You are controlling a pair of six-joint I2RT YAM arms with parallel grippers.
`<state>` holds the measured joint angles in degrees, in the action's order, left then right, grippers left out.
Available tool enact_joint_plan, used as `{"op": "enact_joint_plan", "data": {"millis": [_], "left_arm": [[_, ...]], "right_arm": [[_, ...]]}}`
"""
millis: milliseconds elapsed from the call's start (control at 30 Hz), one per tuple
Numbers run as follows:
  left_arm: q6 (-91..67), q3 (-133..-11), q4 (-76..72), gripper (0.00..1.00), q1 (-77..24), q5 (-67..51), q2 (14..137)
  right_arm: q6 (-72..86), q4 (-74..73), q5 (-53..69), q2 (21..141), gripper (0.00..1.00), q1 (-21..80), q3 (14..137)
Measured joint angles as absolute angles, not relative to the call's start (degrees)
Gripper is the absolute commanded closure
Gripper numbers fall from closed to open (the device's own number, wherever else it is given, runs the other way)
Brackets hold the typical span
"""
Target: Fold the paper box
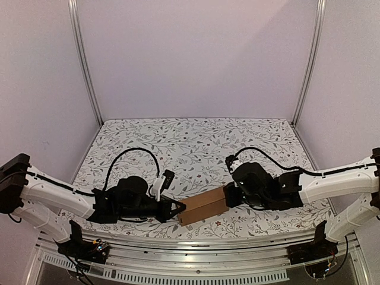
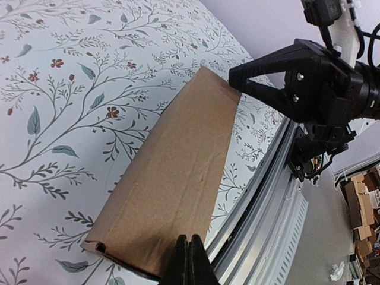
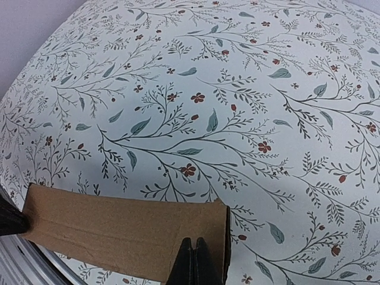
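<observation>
The paper box [image 1: 203,206] is a plain brown, folded rectangular piece lying on the flowered table cover near the front edge, between both arms. My left gripper [image 1: 178,208] is shut, its tips against the box's left end. In the left wrist view the closed fingertips [image 2: 190,240] sit over the near end of the box [image 2: 172,178], and the right gripper [image 2: 237,77] meets the far end. My right gripper [image 1: 227,196] is shut too. Its closed tips [image 3: 193,242] rest over the box [image 3: 119,231] close to its right end. Neither pair of jaws has cardboard between them.
A metal rail [image 1: 190,246] runs along the table's front edge, just beside the box [image 2: 267,196]. White walls and two upright posts [image 1: 86,65] enclose the table. Black cables loop above each wrist [image 1: 133,154]. Cardboard boxes [image 2: 362,196] lie on the floor beyond the rail.
</observation>
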<state>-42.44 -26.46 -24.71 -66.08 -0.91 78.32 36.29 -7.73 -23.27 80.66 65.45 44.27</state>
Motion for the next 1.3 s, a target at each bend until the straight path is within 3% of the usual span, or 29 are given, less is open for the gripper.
{"op": "enact_joint_plan", "data": {"millis": [300,800,1300], "left_arm": [[-42.44,-26.46,-24.64,1.0,-66.08,-0.89,78.32],[-42.37,-26.7,-24.1,1.0,-66.08,-0.91,78.32],[-41.85,-27.27,-22.41,1.0,-66.08,-0.93,77.95]], "right_arm": [[33.95,-10.44,-24.75,76.79,1.0,65.45,46.59],[37.21,-6.7,-24.82,81.6,1.0,65.49,43.31],[34.59,-7.6,-18.22,80.31,1.0,65.45,49.58]]}}
